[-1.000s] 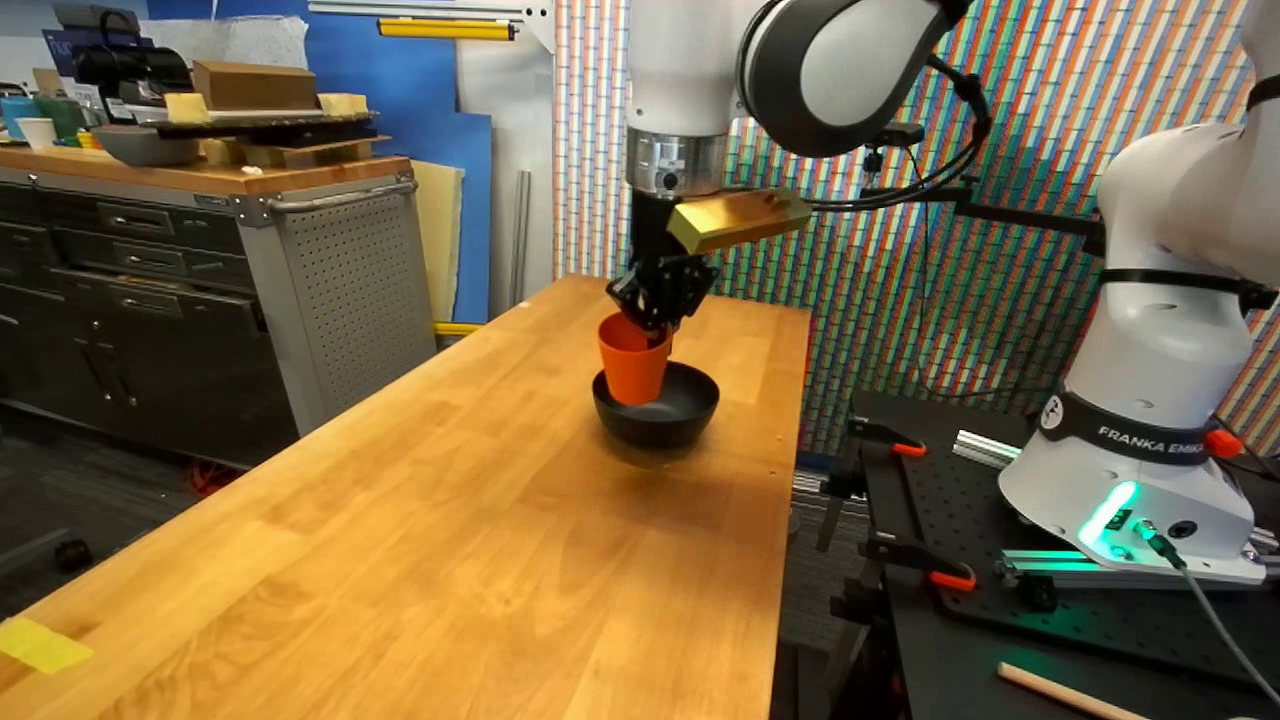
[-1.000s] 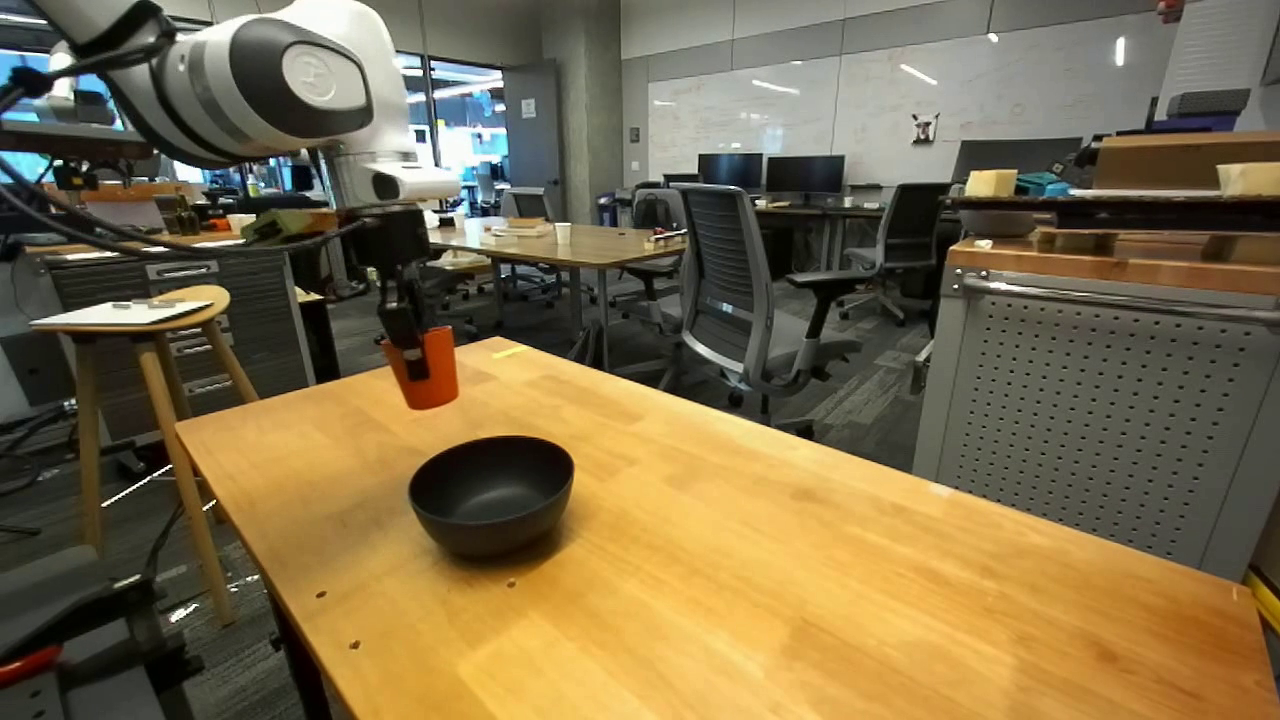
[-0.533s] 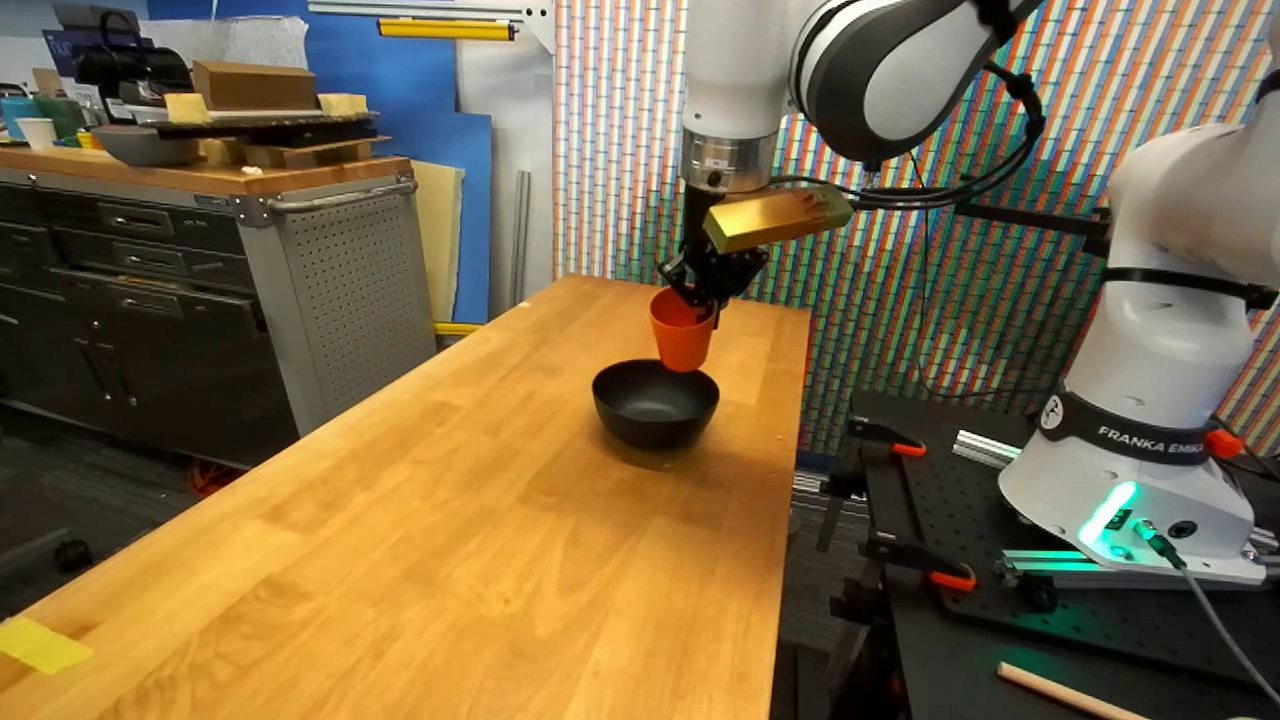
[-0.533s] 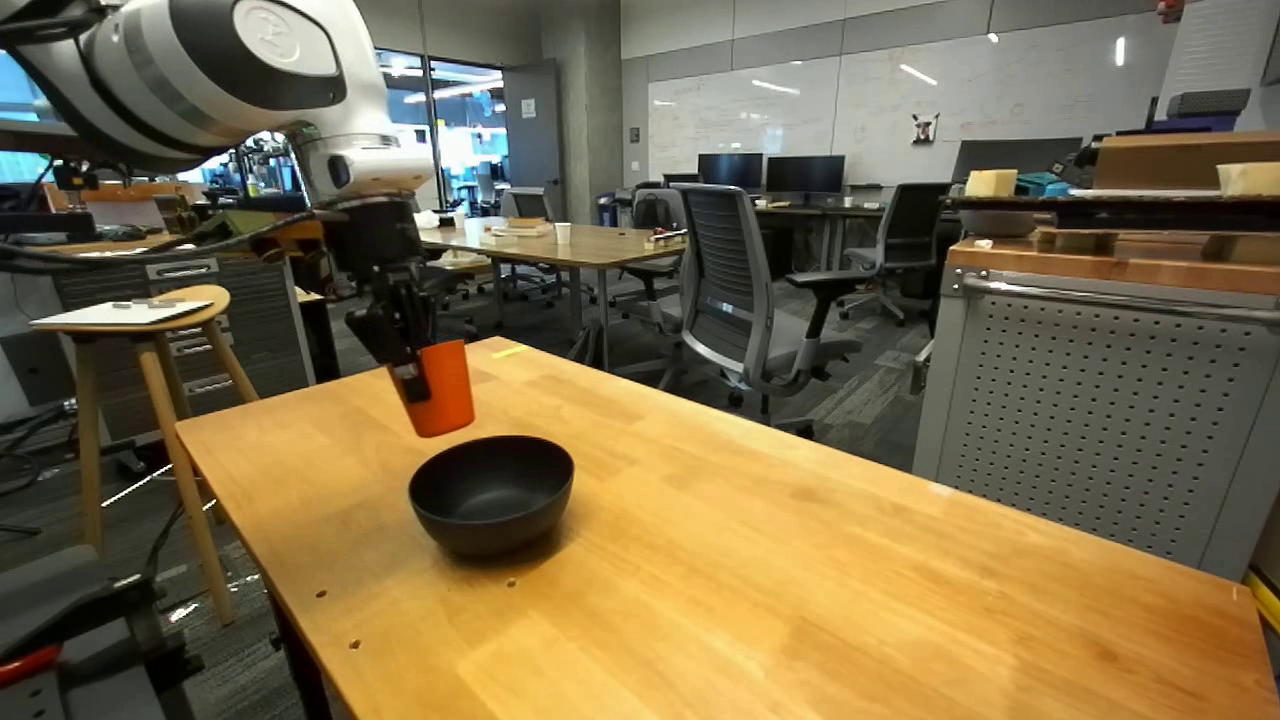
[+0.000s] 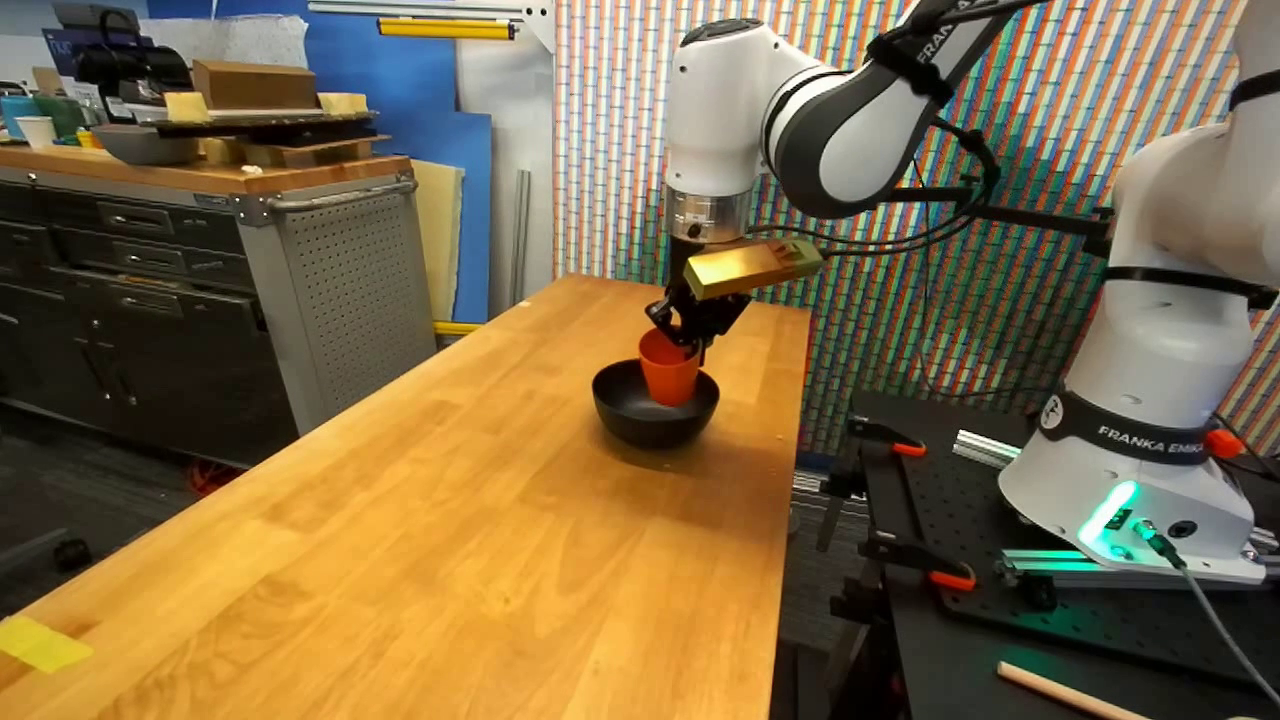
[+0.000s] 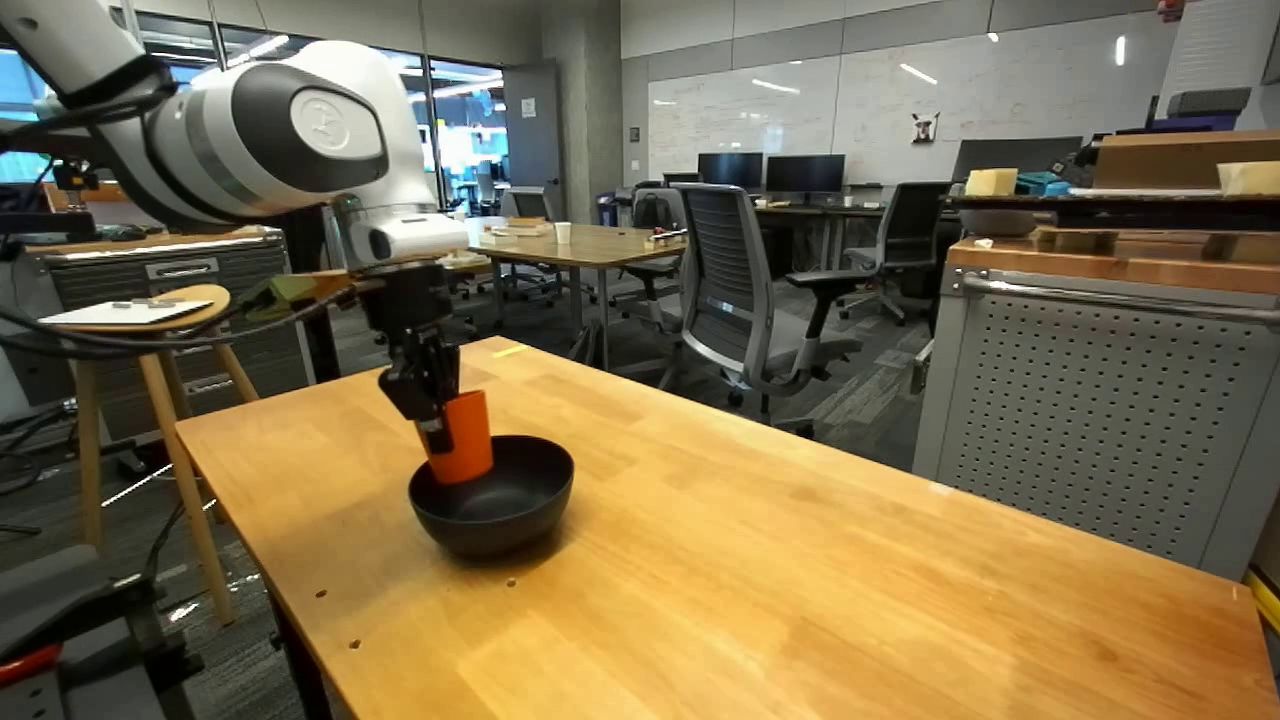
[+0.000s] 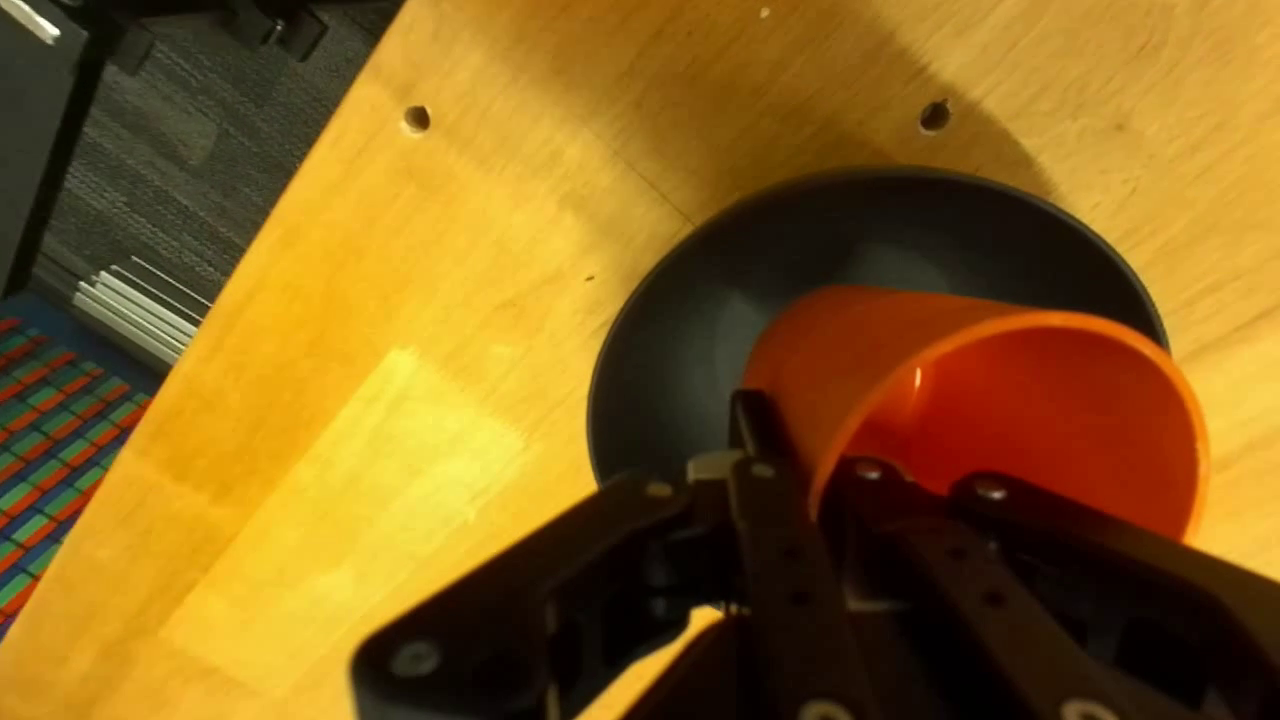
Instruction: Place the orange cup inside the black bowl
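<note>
I have the gripper (image 7: 810, 440) pinching the orange cup (image 7: 1020, 410) by its wall, one finger outside and one in, so the cup lies up and to the right of the jaws in the wrist view. In an exterior view its long axis leans slightly, mouth toward the left, base seemingly inside the upper-left part of the black bowl (image 6: 500, 532); I can't tell whether it touches bottom, so I'd centre it before letting go.

Cup (image 5: 669, 382), plain orange; bowl (image 5: 655, 427) and claw (image 5: 697, 349), black. Counter (image 5: 480, 500), honey-brown with wood grain. Backdrop (image 5: 603, 150), multicoloured vertical stripes.
</note>
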